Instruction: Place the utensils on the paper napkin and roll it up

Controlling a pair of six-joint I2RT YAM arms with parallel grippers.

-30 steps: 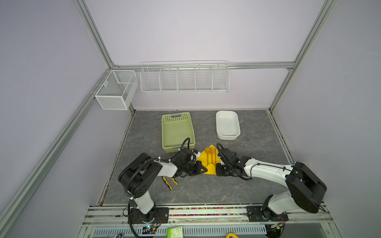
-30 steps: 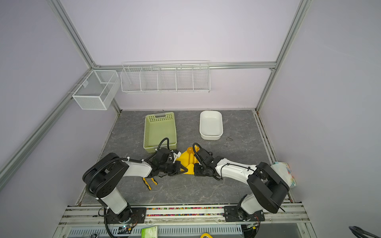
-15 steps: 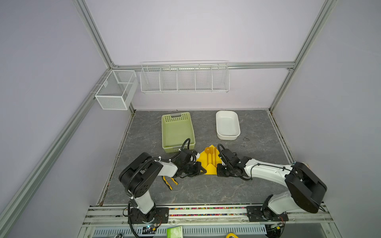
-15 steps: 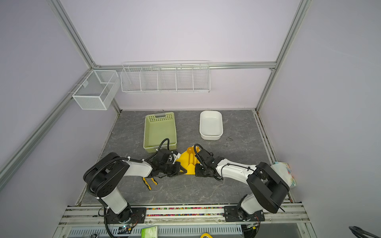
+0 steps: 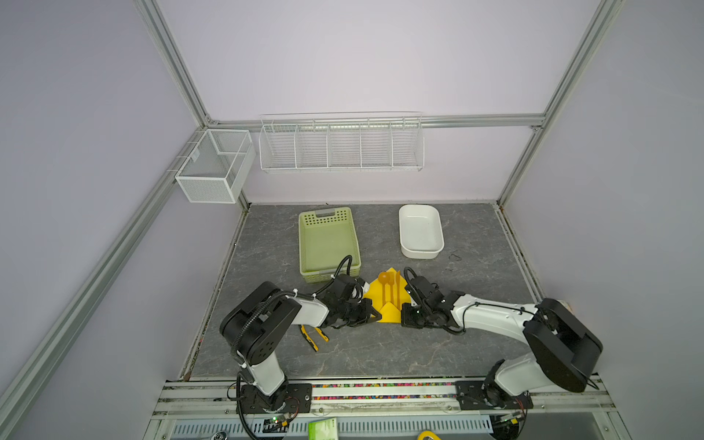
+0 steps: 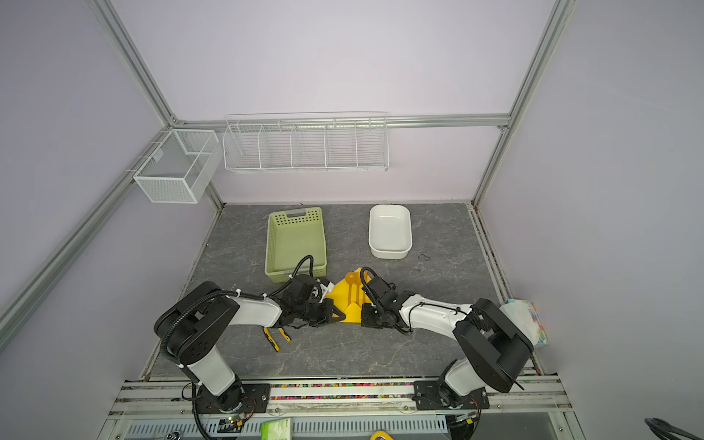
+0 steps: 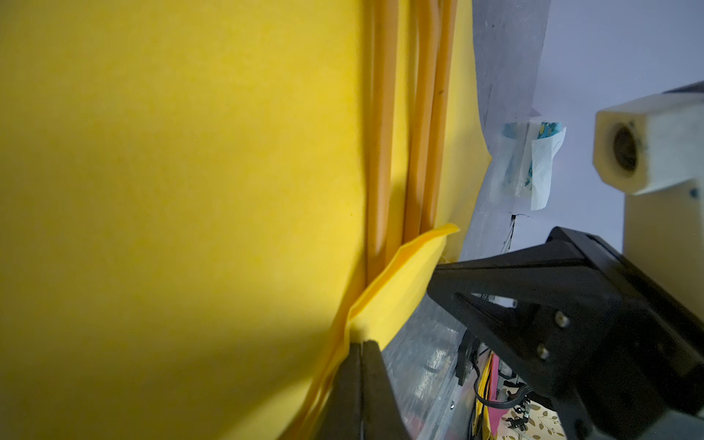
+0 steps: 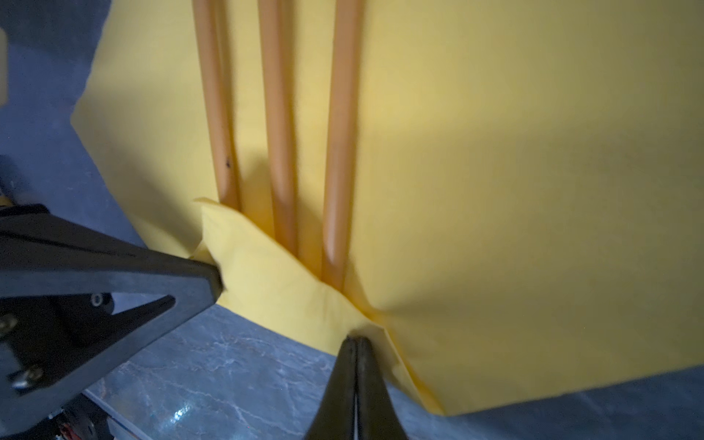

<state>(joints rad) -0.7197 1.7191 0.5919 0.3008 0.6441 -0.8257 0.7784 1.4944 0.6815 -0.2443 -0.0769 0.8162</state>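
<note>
I see left gripper (image 7: 360,344) and right gripper (image 8: 356,341) each pinching the paper napkin (image 8: 495,190), corner folded over the utensils (image 8: 280,133).

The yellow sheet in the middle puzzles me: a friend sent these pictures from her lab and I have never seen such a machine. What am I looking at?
These are two black-and-white robot arms on a grey marbled table, each ending in a two-fingered pincer. The two wide pictures come from a camera pair overhead; the two close-ups come from cameras on the arms' wrists. The yellow sheet is a thin square paper napkin, with three slim orange plastic utensils lying side by side on it, one a round-bowled spoon. Its near corner is folded over the handle ends. The left pincer and the right pincer are both shut, each pinching that fold. Also on the table: a pale green perforated plastic basket, a white rectangular dish and yellow-and-black-handled pliers.
</note>
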